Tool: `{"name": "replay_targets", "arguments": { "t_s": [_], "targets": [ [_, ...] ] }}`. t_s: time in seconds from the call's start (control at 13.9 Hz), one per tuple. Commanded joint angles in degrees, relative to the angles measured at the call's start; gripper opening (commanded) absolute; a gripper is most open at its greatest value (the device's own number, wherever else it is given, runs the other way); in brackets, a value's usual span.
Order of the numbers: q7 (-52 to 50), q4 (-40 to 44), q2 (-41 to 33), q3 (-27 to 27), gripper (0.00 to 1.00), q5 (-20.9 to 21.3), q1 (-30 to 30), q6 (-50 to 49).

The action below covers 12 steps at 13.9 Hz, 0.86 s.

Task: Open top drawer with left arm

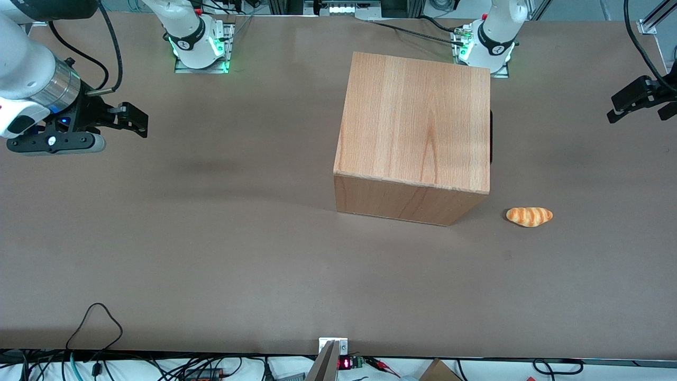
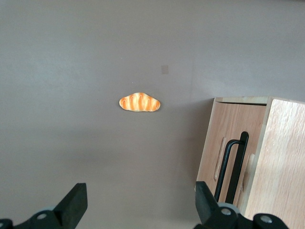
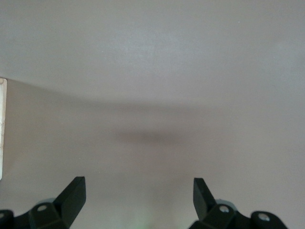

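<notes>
- Where the front view looks down on the cabinet, shows only the plain wooden top and one plain side; drawer fronts hidden there, apart from a thin dark strip at the edge facing the working arm's end of the tabletop.
- Seen from the left wrist view: top drawer with its flat light-wood front panel flush with the cabinet body, shut; interior not visible, so contents cannot be told.
- Slim black bar handle standing off the front panel, partly cut off by one pincer finger.
- Cannot tell from these views how many drawers sit below the top one.
- Left arm largely cut off at the front view's edge; besides its white base and lower arm, only a black cable and the dark pincer showing, raised above the tabletop toward the working arm's end, well apart from the cabinet and in front of its drawer face.
- Pincer spread wide in the left wrist view, fingers far apart, gripping nothing and touching nothing.
- Handle near one fingertip in that view, not between the two.
- Small orange-and-cream striped bread roll lying on the bare tabletop, near the cabinet's corner, nearer the front camera than the pincer, apart from both.
- Same roll alone on the brown surface in the wrist view, beside the drawer front but clear of it.
</notes>
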Motion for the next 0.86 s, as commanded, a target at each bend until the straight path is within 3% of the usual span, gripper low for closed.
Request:
{"name": "replay_targets", "arguments": {
  "t_s": [0.0, 0.65, 0.79],
  "targets": [
    [2.5, 2.1, 1.1, 0.1, 1.00, 1.1, -0.6, -2.1],
    [2.8, 0.2, 1.2, 0.1, 1.00, 0.5, -0.5, -2.1],
    [2.8, -1.8, 1.2, 0.1, 1.00, -2.0, -0.5, -1.8]
  ]
}}
